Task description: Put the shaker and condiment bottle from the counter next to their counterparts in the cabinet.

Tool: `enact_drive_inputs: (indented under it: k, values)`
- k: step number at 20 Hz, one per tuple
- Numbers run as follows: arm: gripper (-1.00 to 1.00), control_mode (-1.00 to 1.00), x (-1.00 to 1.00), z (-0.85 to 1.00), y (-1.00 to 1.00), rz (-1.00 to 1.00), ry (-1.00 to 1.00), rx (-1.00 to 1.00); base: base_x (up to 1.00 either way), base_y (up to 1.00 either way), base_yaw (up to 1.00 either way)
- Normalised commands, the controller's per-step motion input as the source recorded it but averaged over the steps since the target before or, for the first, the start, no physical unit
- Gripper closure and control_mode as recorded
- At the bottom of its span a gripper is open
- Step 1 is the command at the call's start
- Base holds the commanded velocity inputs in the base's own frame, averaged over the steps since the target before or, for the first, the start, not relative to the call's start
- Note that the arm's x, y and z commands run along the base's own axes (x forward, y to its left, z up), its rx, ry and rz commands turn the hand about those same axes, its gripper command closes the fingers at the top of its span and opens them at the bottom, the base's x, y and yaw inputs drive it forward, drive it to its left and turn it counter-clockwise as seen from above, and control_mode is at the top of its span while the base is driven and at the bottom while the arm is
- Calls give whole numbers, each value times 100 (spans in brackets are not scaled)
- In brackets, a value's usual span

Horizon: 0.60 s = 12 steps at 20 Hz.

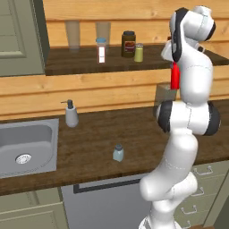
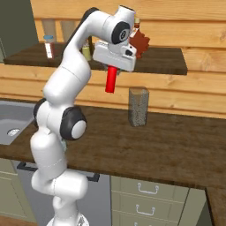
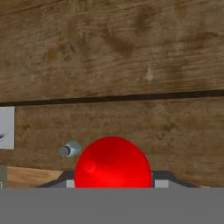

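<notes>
While the claw [image 2: 112, 68] is clamped on the slim bright red squeeze bottle [image 2: 111, 80], holding it upright in the air above the dark brown wooden desk [image 2: 167, 145], the small pale blue-grey translucent shaker [image 1: 118, 153] stands near the desk's front edge

We see a bright red bottle [image 2: 111, 80] at centre, a pale blue-grey shaker [image 1: 118, 153] on the dark brown wood-grain desk [image 1: 98, 138], and an olive-yellow shaker [image 1: 139, 53] at the upper middle.

My views are evenly bright and a little soft. The dark brown wooden counter [image 1: 134, 134] has weak shadows, darkest at 6 o'clock; no glare.
</notes>
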Motion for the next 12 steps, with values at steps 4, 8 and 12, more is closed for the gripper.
enact_drive_inputs:
  k: [4, 8, 12]
  values:
    - [100, -100, 2, 58, -80, 0, 3, 0, 0, 0, 0]
    - [100, -100, -20, 6, -12, 0, -7, 2, 0, 0, 0]
    - [100, -100, -8, 14, -34, -1, -18, 3, 0, 0, 0]
